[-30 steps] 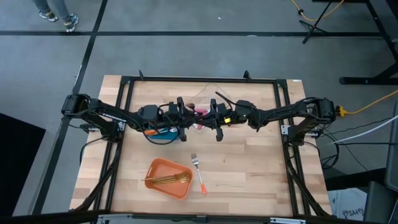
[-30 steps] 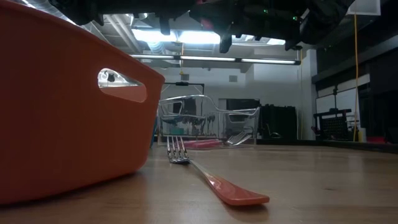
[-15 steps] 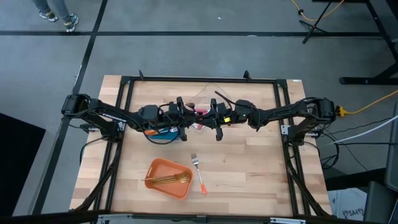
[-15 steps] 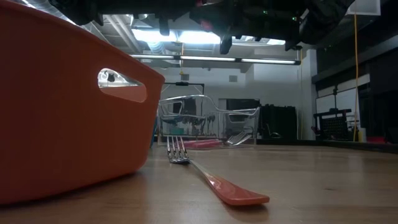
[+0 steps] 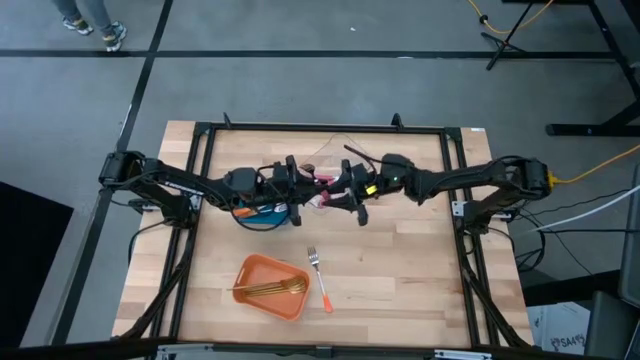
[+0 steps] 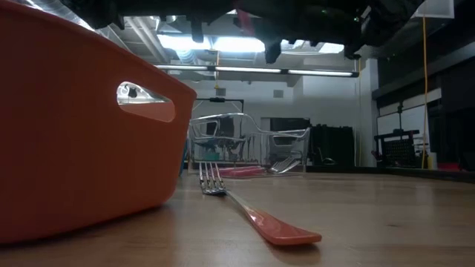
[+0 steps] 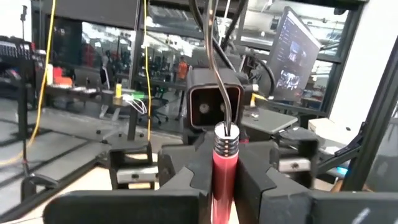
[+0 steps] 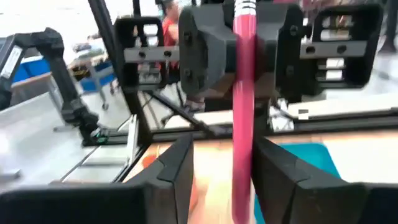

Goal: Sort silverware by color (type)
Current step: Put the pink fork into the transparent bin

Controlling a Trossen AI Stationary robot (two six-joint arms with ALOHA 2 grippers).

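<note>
Table (image 5: 400, 270): pale wood inside a dark frame, both arms reaching toward its middle from opposite sides, evidently to meet for a hand-over.

Left gripper (image 5: 296, 192): above the table's centre, clenched on the pink-handled fork (image 7: 225, 168); its wrist view shows the pink handle pinched between its fingers (image 7: 186, 180), metal neck pointing up.

Right gripper (image 5: 352, 192): just beside the left one and facing it. Its wrist view shows the same fork's pink handle running between its fingers (image 8: 177, 165) with a gap on either side, so it looks released (probably letting go after passing the fork across).

Orange bin (image 5: 248, 280): near edge of the table, holding the gold forks (image 5: 268, 289), which suggests it is the slot for that colour.

Blue container (image 5: 262, 216): under the left arm, mostly hidden; contents cannot be told.

Clear container (image 6: 245, 144): far part of the table, seen in the low view; something pink lies at its base.

Orange-handled fork (image 5: 320, 275): loose on the wood just beside the orange bin, not yet sorted.
</note>
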